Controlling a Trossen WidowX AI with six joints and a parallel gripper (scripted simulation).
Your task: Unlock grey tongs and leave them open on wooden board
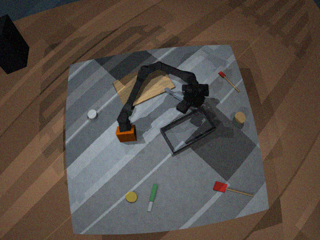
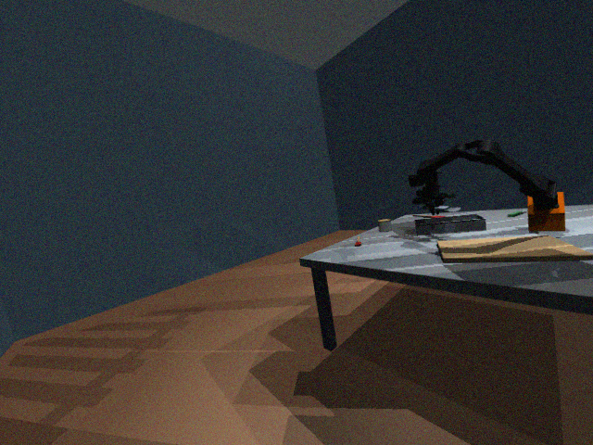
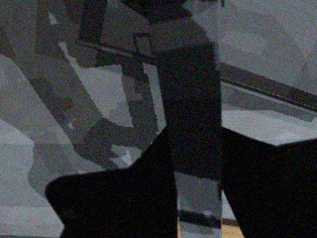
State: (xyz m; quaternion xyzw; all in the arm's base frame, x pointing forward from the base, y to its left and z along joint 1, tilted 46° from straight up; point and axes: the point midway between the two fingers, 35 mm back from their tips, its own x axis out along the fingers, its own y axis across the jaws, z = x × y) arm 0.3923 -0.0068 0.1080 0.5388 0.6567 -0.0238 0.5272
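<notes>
The grey tongs (image 1: pixel 173 94) (image 2: pixel 449 209) (image 3: pixel 195 114) are held above the table, roughly level, running between the fingers. In the top view one end reaches left to near the wooden board's right corner. My gripper (image 1: pixel 197 103) (image 2: pixel 433 209) (image 3: pixel 185 129) points down and is shut on them, by the tin's far rim. Whether the tongs are locked or open cannot be told. The dark roasting tin (image 1: pixel 168 141) (image 2: pixel 449 224) (image 3: pixel 267 88) stands on the table. The wooden board (image 1: pixel 156 87) (image 2: pixel 517 249) (image 3: pixel 230 231) lies flat, partly hidden under the arm in the top view.
The orange arm base (image 1: pixel 126 136) (image 2: pixel 546 221) stands left of the tin. A tan-topped cylinder (image 1: pixel 239 117) (image 2: pixel 384 224) and a small red-headed tool (image 1: pixel 221 74) are at the right. A larger red tool (image 1: pixel 220 186), a green-handled tool (image 1: pixel 153 193), a yellow disc (image 1: pixel 131 197) and a white cylinder (image 1: pixel 92 113) lie around.
</notes>
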